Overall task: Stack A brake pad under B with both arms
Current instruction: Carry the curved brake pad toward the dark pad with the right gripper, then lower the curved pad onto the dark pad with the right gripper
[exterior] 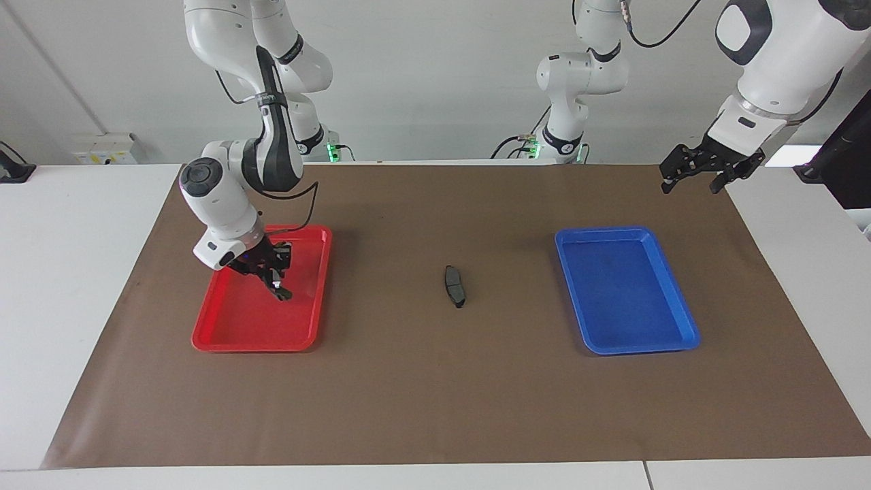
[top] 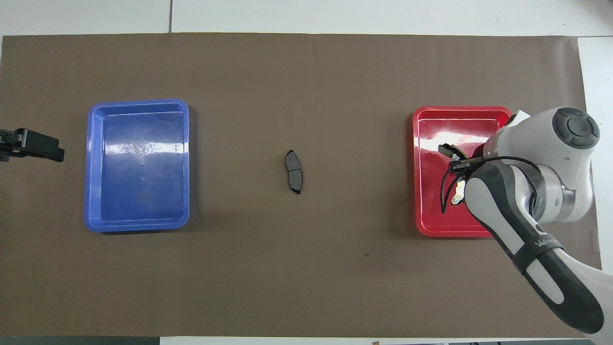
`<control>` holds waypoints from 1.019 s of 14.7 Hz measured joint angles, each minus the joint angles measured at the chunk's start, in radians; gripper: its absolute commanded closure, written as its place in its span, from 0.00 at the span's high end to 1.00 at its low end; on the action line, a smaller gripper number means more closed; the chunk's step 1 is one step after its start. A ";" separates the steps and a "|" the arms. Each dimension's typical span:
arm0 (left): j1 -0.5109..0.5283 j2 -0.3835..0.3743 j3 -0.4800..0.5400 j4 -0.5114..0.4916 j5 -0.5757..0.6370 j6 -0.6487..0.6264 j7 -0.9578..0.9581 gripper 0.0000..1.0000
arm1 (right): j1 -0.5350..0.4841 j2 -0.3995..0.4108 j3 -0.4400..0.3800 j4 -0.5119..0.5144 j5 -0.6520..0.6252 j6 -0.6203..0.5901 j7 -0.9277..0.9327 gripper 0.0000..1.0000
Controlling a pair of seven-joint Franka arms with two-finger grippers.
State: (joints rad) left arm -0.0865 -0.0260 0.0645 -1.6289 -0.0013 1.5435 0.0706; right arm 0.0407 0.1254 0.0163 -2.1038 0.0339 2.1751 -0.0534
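The A brake pad (exterior: 454,286) is short, flat and all dark, and lies on the brown mat midway between the two trays; it also shows in the overhead view (top: 293,171). B (top: 450,152), the curved black piece with a silvery end, is in the red tray (exterior: 224,337). My right gripper (exterior: 274,273) is down in that tray and shut on B, whose end (exterior: 282,293) sticks out below the fingers. The wrist hides most of B. My left gripper (exterior: 695,178) waits open and empty, raised over the mat's edge at the left arm's end.
An empty blue tray (exterior: 680,327) lies on the mat toward the left arm's end, and also shows in the overhead view (top: 96,167). The red tray (top: 421,191) lies toward the right arm's end. White table borders the mat.
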 measured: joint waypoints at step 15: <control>0.037 -0.001 -0.009 -0.005 0.000 0.006 0.039 0.99 | 0.499 0.332 0.009 0.433 0.002 -0.008 0.459 0.00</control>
State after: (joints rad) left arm -0.0492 -0.0269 0.0559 -1.6337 -0.0014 1.5495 0.1099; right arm 0.5400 0.4571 0.0250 -1.6708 0.0355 2.1669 0.4053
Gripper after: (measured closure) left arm 0.004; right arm 0.573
